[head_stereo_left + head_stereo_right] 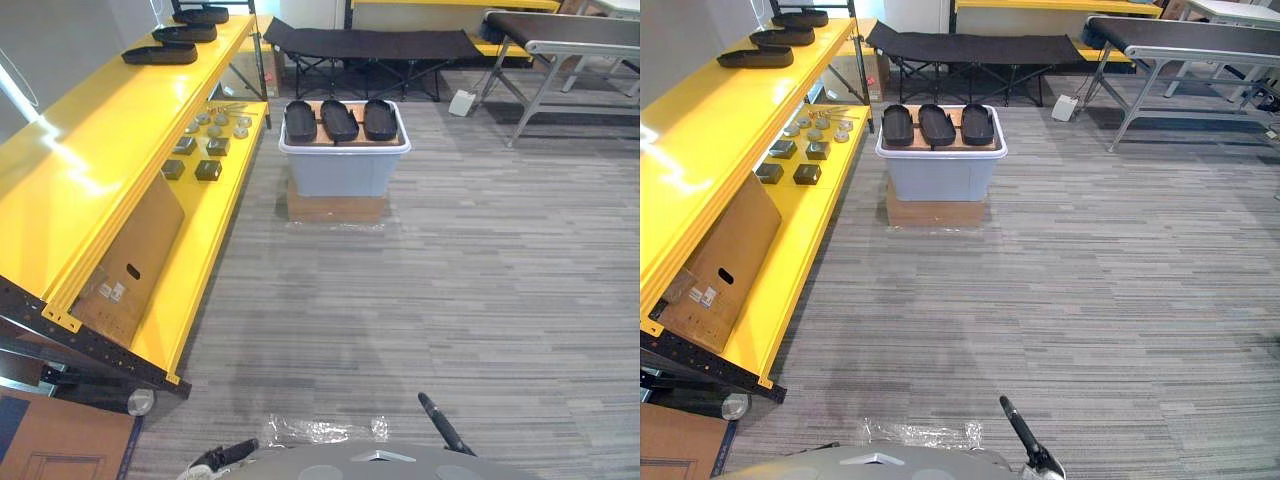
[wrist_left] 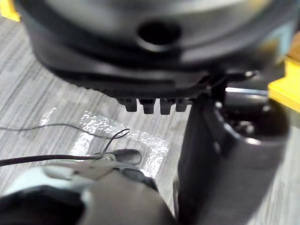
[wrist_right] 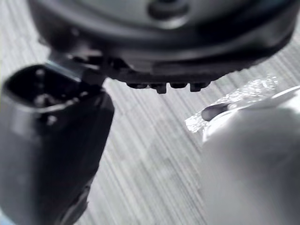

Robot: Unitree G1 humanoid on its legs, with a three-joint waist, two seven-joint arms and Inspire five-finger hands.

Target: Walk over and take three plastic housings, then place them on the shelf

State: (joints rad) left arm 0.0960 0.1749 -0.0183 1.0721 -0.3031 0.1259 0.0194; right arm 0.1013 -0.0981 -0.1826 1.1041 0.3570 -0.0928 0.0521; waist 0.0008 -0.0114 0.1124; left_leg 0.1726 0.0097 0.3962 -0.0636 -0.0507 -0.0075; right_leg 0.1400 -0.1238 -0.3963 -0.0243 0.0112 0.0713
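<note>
Three black plastic housings [image 1: 339, 120] lie side by side on a board across a pale grey bin [image 1: 343, 168], some way ahead on the carpet. Three more housings [image 1: 160, 53] rest in a row on the top level of the yellow shelf [image 1: 90, 170] at the left. My left hand [image 1: 228, 455] hangs low by my side, and in its wrist view the left hand [image 2: 154, 61] has a relaxed thumb and holds nothing. A straight finger of my right hand [image 1: 441, 422] pokes out low on the right. Its wrist view shows the right hand [image 3: 159, 42] empty over the carpet.
The shelf's lower level carries small metal parts [image 1: 205, 145] and a cardboard box [image 1: 130, 255]. The bin stands on a cardboard box [image 1: 338, 208]. A black folding cot [image 1: 365, 45] and a grey conveyor table [image 1: 560, 45] stand at the back. Clear plastic film [image 1: 320, 430] lies on the floor.
</note>
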